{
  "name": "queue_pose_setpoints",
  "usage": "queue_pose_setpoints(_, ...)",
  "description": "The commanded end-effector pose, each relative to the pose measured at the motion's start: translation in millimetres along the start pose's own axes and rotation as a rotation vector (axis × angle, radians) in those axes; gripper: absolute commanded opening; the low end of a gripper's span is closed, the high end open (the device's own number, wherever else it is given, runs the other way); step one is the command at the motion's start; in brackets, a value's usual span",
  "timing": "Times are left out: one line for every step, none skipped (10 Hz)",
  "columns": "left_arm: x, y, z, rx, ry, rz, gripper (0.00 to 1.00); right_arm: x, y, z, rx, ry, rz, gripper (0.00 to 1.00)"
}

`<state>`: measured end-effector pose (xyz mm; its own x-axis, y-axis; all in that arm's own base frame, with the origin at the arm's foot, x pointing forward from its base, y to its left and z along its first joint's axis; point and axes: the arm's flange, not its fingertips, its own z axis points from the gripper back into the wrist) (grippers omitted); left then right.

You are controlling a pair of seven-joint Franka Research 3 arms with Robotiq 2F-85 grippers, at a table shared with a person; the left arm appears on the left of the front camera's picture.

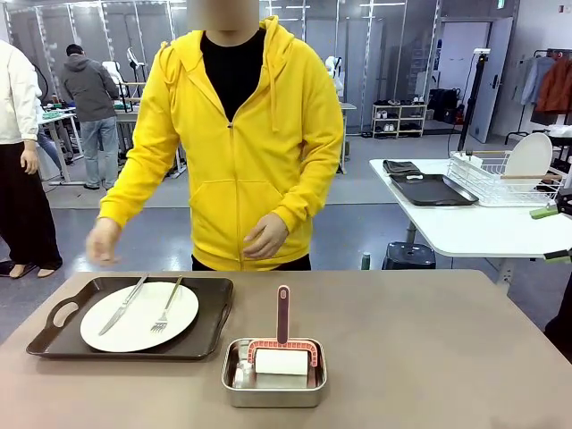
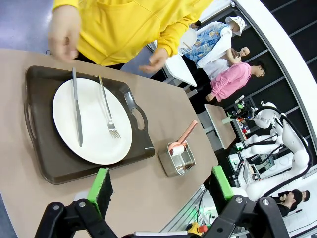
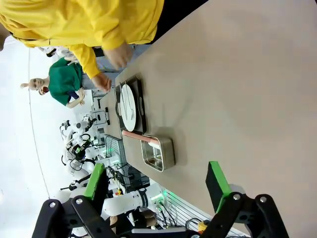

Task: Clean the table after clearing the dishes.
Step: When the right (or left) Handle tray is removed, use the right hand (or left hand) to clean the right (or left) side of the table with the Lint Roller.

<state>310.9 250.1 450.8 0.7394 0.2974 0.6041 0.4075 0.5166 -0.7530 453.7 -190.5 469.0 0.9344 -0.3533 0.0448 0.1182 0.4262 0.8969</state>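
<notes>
- Two sets of jaws hang over the near side of the bench [image 1: 429,357], the left jaws and the right jaws. Both are spread wide with nothing between their green pads [image 2: 101,184].
- Closest to the near edge, about mid-bench, stands a steel tin [image 1: 273,398]. A pink-handled brush [image 1: 282,313] leans out of it, with its handle pointing away from the robot.
- Just beside the tin, towards the bench's left rounded corner, lies the dark tray [image 1: 211,315]. It carries a white plate [image 1: 134,338] with a knife [image 1: 122,306] and a fork [image 1: 167,308] lying loose on it.
- The step in hand looks like clearing this last tray before any wiping.
  - The tray should go up level, taken by its cut-out handles at the short ends, because a tilt would let the cutlery slide.
  - It should lift straight up first, since the tin stands close to its near right corner and a sideways drag could knock it.
- Beyond the tray, the person's blurred hand [image 1: 103,241] hovers by its far left corner, and the other hand [image 1: 265,237] is near the far edge.
  - That side is best left to the person until their intent is plain.
- The bare right half of the bench gives the widest room to move.
- Farther off to the right, a white side table [image 1: 465,231] holds a dish rack [image 1: 496,183] and another tray [image 1: 433,190].
</notes>
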Motion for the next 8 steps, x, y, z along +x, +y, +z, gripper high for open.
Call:
queue_pose_setpoints(-0.4, -1.4, 2.7, -0.013, -0.011, -0.008, 1.00, 0.2, 1.9, 0.0, 0.002, 0.007, 0.002, 1.00)
queue_pose_setpoints(-0.4, -1.4, 2.7, -0.013, -0.011, -0.008, 1.00, 0.2, 1.9, 0.0, 0.002, 0.007, 0.002, 1.00)
queue_pose_setpoints(-0.4, -1.4, 2.7, -0.013, -0.011, -0.008, 1.00, 0.2, 1.9, 0.0, 0.002, 0.007, 0.002, 1.00)
queue_pose_setpoints(-0.4, -1.4, 2.7, -0.013, -0.011, -0.008, 1.00, 0.2, 1.9, 0.0, 0.002, 0.007, 0.002, 1.00)
queue_pose_setpoints(-0.4, -1.4, 2.7, -0.013, -0.011, -0.008, 1.00, 0.2, 1.9, 0.0, 0.002, 0.007, 0.002, 1.00)
queue_pose_setpoints(-0.4, -1.4, 2.7, -0.013, -0.011, -0.008, 1.00, 0.2, 1.9, 0.0, 0.002, 0.007, 0.002, 1.00)
queue_pose_setpoints(-0.4, -1.4, 2.7, -0.013, -0.011, -0.008, 1.00, 0.2, 1.9, 0.0, 0.002, 0.007, 0.002, 1.00)
queue_pose_setpoints(-0.4, -1.4, 2.7, -0.013, -0.011, -0.008, 1.00, 0.2, 1.9, 0.0, 0.002, 0.007, 0.002, 1.00)
